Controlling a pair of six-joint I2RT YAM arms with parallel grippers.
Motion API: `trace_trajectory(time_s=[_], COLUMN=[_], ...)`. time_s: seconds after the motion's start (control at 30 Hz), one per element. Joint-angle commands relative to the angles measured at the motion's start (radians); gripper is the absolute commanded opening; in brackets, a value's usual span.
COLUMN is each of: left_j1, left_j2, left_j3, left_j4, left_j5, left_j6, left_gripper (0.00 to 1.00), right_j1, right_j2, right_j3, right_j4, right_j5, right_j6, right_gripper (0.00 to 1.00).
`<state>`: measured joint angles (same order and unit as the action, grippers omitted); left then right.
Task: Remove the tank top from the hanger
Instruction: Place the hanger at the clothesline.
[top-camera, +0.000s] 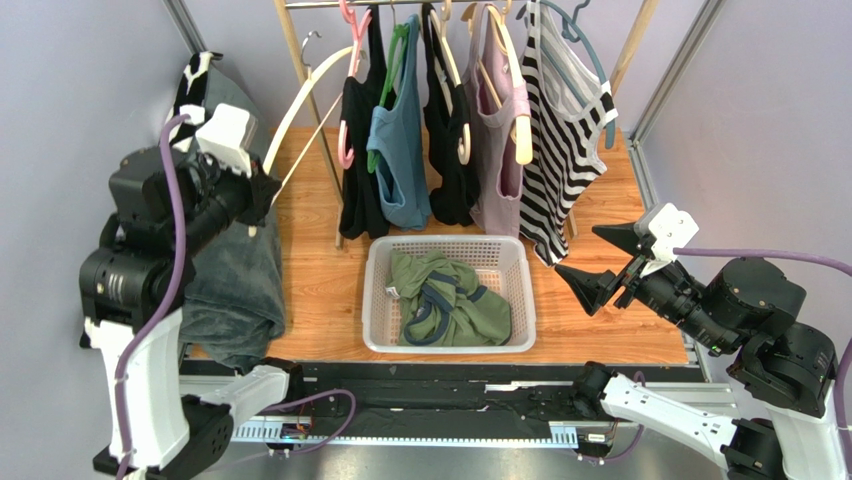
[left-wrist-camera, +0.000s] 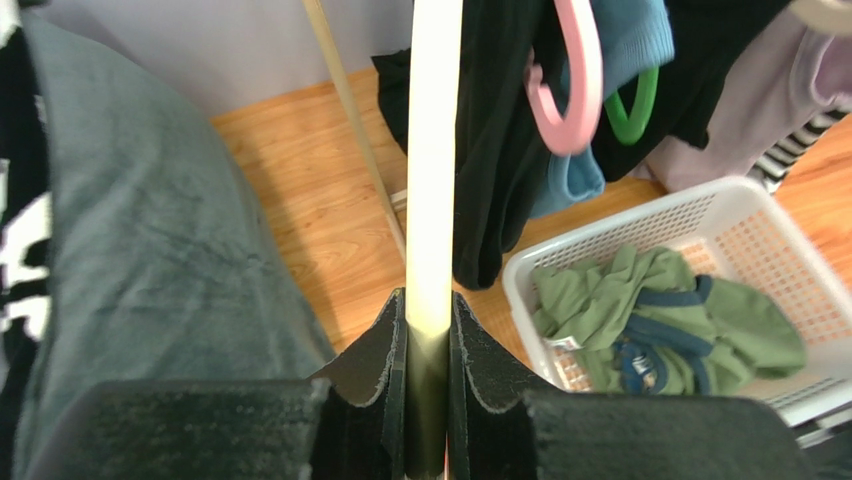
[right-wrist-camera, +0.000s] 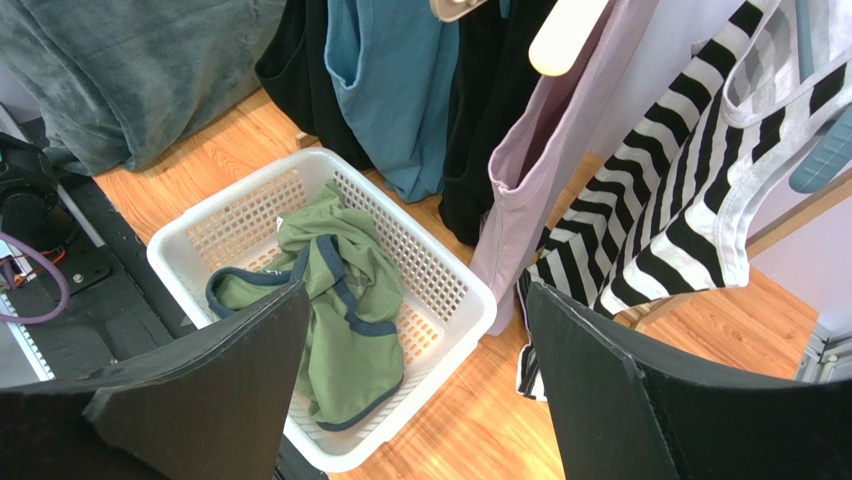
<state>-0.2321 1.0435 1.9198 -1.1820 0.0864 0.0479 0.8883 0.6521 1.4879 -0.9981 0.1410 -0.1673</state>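
Observation:
My left gripper is shut on the end of a bare cream hanger, which shows as a pale bar between the jaws in the left wrist view. The hanger is off the rail at the top. A green tank top with navy trim lies crumpled in the white basket, also in the right wrist view. My right gripper is open and empty, right of the basket, below the striped top.
Black, blue, lilac and striped tops hang on coloured hangers from the wooden rack. A grey towel drapes at the left beside the left arm. The wooden board ends at a black rail near the arm bases.

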Motion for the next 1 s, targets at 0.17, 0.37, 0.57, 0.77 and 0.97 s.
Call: trace_trajectory(time_s=[0.17,0.37,0.57,0.77,0.97], left_j1=[0.172,0.178,0.178,0.178,0.178], left_j2=[0.171,0.204,0.185,0.254,0.279], left_j3=[0.151,0.197,0.185,0.219,0.205], left_j4=[0.013,0.085,0.208,0.217,0.292], left_j5=[0.190,0.220,0.219,0.184,0.136], left_j6=[-0.155,-0.166,-0.175,-0.189,-0.177], left_gripper=[0.00,0.00,0.00,0.00,0.00], right_j1=[-0.003,-0.003,-0.003,-0.003,-0.003], right_j2=[-0.003,0.000,0.017,0.020,0.006], right_j3=[0.018,-0.014,-0.046,-0.040,-0.055], right_j4=[-0.007,0.003,0.016,0.018,0.012], right_j5=[0.029,0.006,-0.009,-0.006,-0.023], right_j6=[0.012,0.012,0.018,0.020,0.031], right_gripper=[0.85,0.84,0.83,0.83,0.83])
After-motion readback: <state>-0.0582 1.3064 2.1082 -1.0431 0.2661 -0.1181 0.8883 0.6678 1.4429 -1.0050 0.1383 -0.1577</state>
